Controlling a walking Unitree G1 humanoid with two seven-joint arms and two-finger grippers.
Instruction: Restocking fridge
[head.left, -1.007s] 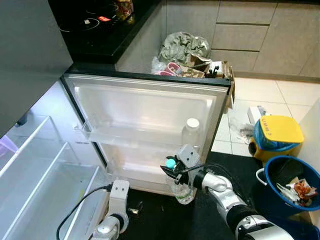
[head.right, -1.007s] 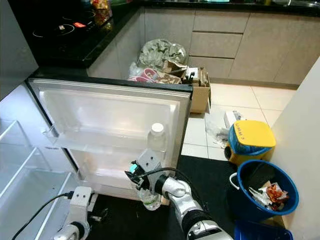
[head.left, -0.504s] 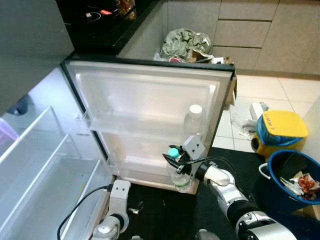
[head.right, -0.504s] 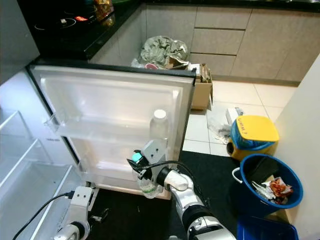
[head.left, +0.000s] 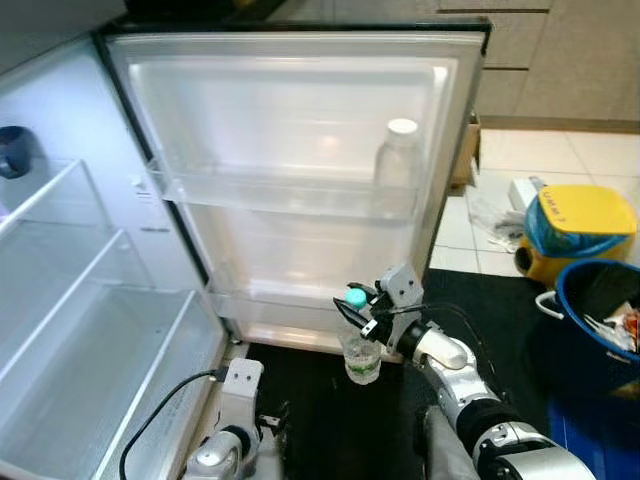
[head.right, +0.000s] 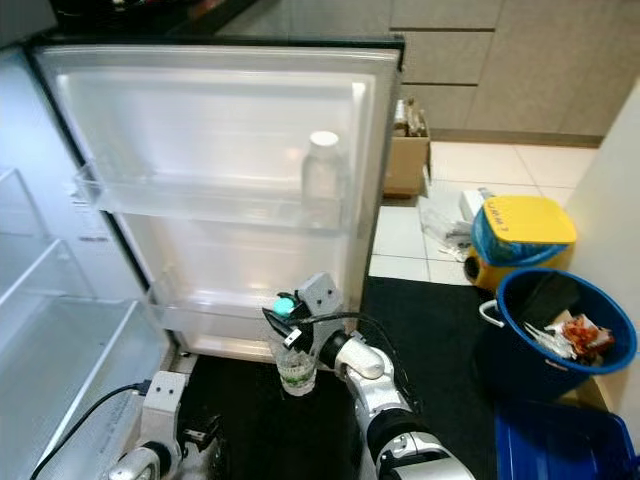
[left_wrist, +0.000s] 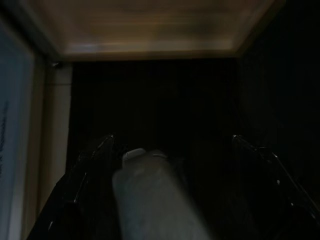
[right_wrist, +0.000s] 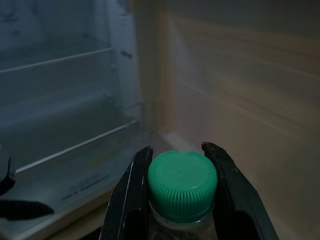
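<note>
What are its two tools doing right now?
Right tool: closed on the green-capped bottle, beside the lower fridge door shelf.
Left tool: hanging idle low down; cannot tell.

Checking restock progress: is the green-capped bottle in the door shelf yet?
Out: green-capped bottle hangs in the right gripper, below the lower door shelf.

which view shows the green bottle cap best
The right wrist view: the green cap sits close up between the right gripper's fingers. Both eye views show it as a small dot above the bottle.
</note>
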